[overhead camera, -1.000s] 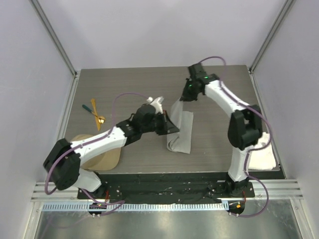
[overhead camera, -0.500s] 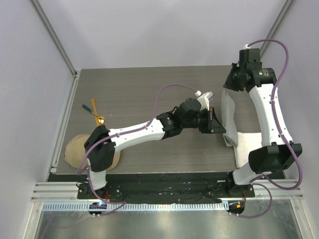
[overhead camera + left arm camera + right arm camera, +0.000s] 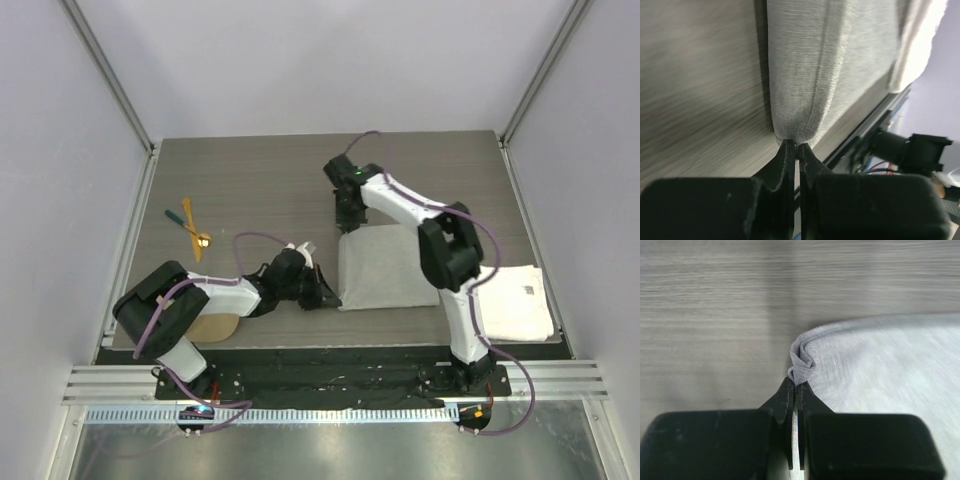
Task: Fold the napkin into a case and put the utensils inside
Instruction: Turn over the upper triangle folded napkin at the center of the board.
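The light grey napkin (image 3: 380,270) lies flat mid-table as a broad rectangle, not shaped as a narrow case. My left gripper (image 3: 326,298) is shut on its near left corner; the left wrist view shows the napkin (image 3: 810,65) bunched at the left gripper (image 3: 795,146). My right gripper (image 3: 346,224) is shut on the far left corner, where the napkin (image 3: 880,365) crumples at the right gripper (image 3: 798,384). The utensils lie far left: an orange-yellow handled one (image 3: 186,212), a teal handled one (image 3: 175,217) and a gold spoon (image 3: 203,240).
A thicker white towel (image 3: 520,300) lies at the right near the table's front edge. A tan cap (image 3: 215,326) sits at the front left, partly under my left arm. Metal frame posts rise at the table's back corners.
Both arms swung the hanging napkin right over the white towel, then back left. It now lies spread flat mid-table, both grippers low and still pinching its left corners.
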Robot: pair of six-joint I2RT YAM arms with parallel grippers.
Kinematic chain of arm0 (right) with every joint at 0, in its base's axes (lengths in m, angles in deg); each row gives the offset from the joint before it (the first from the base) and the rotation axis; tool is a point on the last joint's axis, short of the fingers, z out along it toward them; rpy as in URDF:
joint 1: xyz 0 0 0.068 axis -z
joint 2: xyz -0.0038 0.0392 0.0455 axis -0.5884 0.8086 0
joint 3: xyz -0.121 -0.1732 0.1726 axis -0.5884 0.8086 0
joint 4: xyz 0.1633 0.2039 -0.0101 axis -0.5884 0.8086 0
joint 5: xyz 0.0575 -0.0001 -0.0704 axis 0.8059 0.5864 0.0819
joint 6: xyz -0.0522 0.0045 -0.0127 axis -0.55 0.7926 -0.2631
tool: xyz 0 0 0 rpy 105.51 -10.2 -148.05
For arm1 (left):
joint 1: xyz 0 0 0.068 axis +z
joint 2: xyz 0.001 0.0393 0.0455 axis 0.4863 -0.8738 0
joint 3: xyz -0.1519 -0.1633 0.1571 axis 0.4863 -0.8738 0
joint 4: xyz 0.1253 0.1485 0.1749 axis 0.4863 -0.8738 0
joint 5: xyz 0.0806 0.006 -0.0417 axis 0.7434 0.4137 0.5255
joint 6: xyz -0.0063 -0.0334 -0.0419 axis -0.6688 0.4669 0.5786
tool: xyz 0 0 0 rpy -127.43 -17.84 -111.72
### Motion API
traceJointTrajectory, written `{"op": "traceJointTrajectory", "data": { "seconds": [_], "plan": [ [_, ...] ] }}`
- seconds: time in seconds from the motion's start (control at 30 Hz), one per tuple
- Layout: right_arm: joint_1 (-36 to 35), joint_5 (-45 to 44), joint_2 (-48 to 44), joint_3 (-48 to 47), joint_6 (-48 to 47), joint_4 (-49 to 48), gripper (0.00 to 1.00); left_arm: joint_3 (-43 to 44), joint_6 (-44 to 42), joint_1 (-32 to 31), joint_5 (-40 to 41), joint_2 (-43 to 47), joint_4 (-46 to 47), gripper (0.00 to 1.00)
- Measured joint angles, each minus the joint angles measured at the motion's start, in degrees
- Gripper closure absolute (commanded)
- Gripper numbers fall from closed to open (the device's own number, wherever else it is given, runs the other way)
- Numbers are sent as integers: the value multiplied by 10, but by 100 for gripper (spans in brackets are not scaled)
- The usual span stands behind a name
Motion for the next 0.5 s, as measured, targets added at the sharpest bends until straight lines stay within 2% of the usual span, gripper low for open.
{"op": "traceJointTrajectory", "data": {
  "seconds": [0.1, 0.13, 0.17, 0.2, 0.23, 0.27, 0.3, 0.33, 0.4, 0.43, 0.47, 0.5],
  "plan": [
    [-38, 6, 98, -51, 21, -9, 97, -62, -3, 9, 3, 37, 13, 100],
    [-45, 10, 115, -64, 24, -11, 96, -79, -5, 12, 8, 63, 16, 95],
    [-51, 9, 132, -83, 26, -4, 93, -82, -6, 14, 9, 70, 17, 89],
    [-53, 15, 137, -98, 30, -2, 80, -90, -7, 17, 13, 86, 22, 84],
    [-53, 21, 141, -113, 33, -1, 73, -96, -8, 21, 19, 100, 27, 70],
    [-54, 27, 141, -125, 37, -2, 65, -102, -10, 25, 25, 113, 31, 63],
    [-53, 32, 141, -136, 39, -3, 53, -106, -14, 28, 28, 123, 33, 58],
    [-52, 35, 141, -146, 40, -7, 45, -113, -14, 30, 30, 136, 32, 50],
    [-51, 43, 141, -157, 40, -16, 35, -123, -18, 30, 38, 163, 13, 42],
    [-50, 50, 140, -158, 38, -22, 27, -125, -21, 30, 44, 183, -7, 9],
    [-49, 60, 139, -158, 36, -24, 25, -127, -23, 30, 54, 209, -31, 0],
    [-46, 72, 137, -156, 33, -25, 23, -126, -32, 30, 64, 236, -58, 0]
  ]
}}
